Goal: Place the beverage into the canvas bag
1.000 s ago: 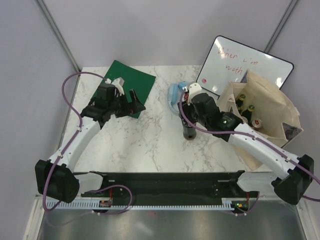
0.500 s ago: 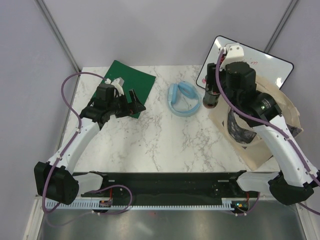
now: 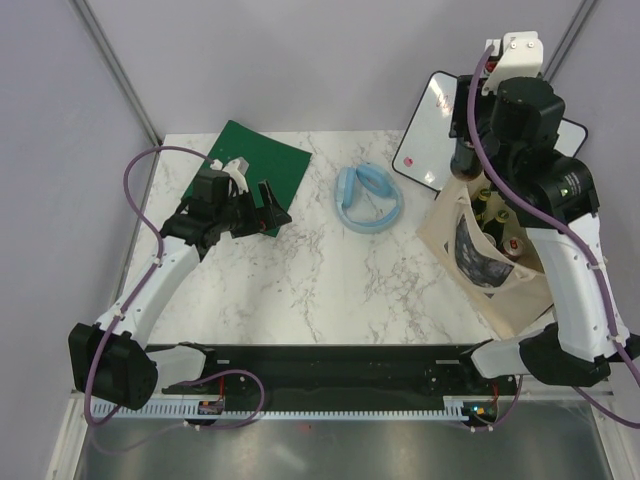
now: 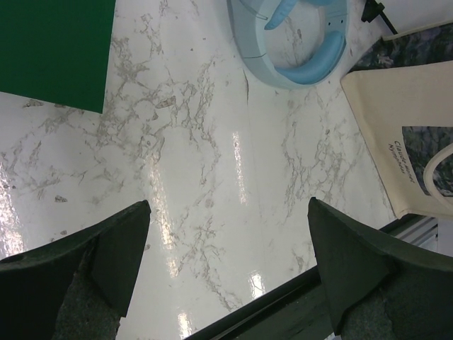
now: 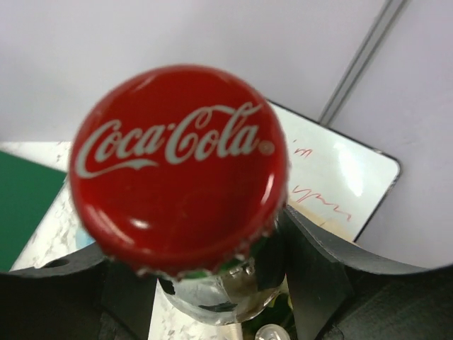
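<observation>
The left arm [image 3: 163,278] and right arm [image 3: 582,288] share one build: smooth white links joined by chunky black joints, each ending in a black block base [image 3: 110,365]. A purple cable [image 3: 130,185] runs loosely along each arm. A white bracket [image 3: 515,48] caps the right wrist, and a smaller one sits on the left. The left gripper [image 4: 228,207] has dark, wedge-shaped fingers [image 4: 354,269] with a coarse, grainy surface.
</observation>
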`<state>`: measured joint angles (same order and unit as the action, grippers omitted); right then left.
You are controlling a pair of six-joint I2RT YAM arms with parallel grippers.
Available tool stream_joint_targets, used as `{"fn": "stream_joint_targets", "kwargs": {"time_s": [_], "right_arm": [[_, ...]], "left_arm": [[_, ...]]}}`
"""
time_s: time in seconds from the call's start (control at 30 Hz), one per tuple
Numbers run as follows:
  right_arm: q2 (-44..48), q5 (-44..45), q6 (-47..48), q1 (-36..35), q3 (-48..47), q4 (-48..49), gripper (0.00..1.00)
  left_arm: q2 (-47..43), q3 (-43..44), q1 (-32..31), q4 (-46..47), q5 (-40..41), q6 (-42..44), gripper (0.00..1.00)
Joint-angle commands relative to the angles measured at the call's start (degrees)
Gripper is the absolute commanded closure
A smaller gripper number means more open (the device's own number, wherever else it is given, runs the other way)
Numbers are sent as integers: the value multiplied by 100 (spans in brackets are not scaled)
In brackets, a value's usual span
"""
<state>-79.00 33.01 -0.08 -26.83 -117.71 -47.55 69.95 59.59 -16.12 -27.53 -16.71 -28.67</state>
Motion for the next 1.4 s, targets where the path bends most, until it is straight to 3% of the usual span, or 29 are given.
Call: {"fn": "stream_joint_targets", "kwargs": {"time_s": [0.0, 0.23, 0.7, 0.9, 1.07, 1.37], "right_arm": [[227, 758, 631, 107, -745, 993, 100], [464, 926, 676, 529, -122, 896, 100], [1106, 240, -299, 2489, 1329, 703, 100], [1783, 662, -282, 2665, 3050, 1915, 100], [1836, 891, -282, 2902, 3359, 1995, 100], [2046, -49, -739, 3772, 4212, 2320, 100]], "left_arm": [[-140, -35, 4, 142, -96, 168, 1], [-140, -36, 12, 125, -96, 168, 1], [-193, -62, 12, 143, -245, 159, 1], [-193, -132, 4, 160, -324, 151, 0], [-254, -132, 4, 160, -324, 177, 0], [-228, -185, 4, 248, -491, 142, 0]]}}
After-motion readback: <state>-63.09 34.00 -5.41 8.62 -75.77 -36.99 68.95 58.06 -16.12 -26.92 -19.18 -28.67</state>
